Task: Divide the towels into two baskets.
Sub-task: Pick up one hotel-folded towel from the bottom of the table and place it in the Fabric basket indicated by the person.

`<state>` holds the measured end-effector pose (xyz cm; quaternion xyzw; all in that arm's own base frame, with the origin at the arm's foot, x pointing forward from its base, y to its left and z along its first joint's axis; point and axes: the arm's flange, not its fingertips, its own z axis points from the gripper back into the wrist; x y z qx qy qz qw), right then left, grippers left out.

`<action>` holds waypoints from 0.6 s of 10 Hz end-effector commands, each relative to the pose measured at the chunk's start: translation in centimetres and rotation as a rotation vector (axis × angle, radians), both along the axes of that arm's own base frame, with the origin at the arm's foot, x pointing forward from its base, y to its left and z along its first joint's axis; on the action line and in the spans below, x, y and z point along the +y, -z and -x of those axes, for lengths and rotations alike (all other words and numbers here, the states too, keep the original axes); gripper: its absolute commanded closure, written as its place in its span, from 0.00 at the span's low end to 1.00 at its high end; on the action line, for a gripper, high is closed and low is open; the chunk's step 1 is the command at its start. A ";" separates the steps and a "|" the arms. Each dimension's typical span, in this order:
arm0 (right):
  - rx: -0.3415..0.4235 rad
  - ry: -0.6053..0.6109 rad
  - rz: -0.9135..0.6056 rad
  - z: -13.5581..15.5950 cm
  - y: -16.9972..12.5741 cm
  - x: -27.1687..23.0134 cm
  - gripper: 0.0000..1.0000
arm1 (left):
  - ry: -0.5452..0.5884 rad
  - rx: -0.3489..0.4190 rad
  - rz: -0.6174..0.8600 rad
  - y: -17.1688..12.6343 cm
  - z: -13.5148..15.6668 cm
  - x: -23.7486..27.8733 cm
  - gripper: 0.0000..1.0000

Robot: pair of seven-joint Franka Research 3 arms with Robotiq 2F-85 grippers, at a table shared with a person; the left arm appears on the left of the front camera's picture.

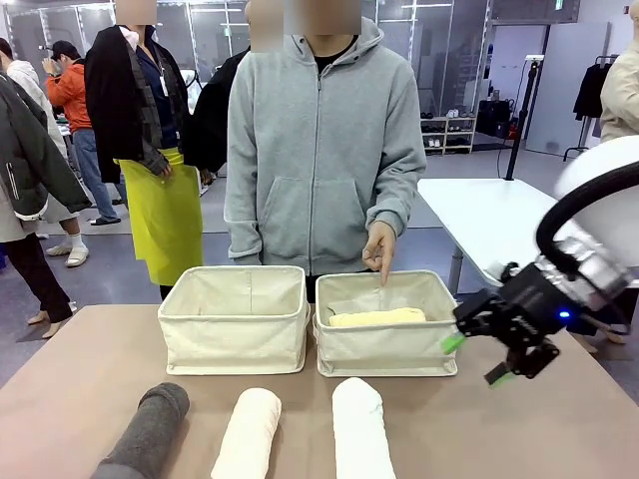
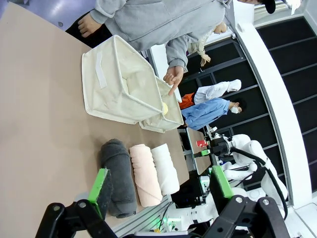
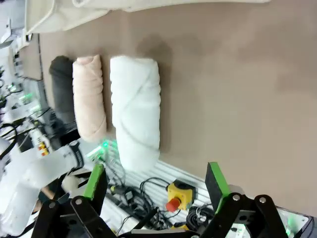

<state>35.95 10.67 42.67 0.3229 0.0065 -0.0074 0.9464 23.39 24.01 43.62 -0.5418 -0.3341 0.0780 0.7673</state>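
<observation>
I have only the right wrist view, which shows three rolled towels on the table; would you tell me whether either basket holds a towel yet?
Observer: Yes, the pale yellow towel lies inside the right basket.
Operator: Thank you. And the other basket?
Observer: I see no towel in the left basket, just its lining.
Operator: Is the person doing anything at the far side?
Observer: The person's hand points one finger down into the right basket.
</observation>
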 end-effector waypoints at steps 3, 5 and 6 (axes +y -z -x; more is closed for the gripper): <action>-0.047 0.058 0.172 0.8 1.8 8.3 0.00 | 0.005 -0.021 0.010 -0.1 0.2 0.2 0.00; -0.095 0.064 0.226 0.5 2.9 11.4 0.00 | 0.005 -0.021 0.010 -0.1 0.2 0.2 0.00; -0.095 0.060 0.276 0.2 3.4 12.7 0.00 | 0.005 -0.021 0.010 -0.1 0.2 0.2 0.00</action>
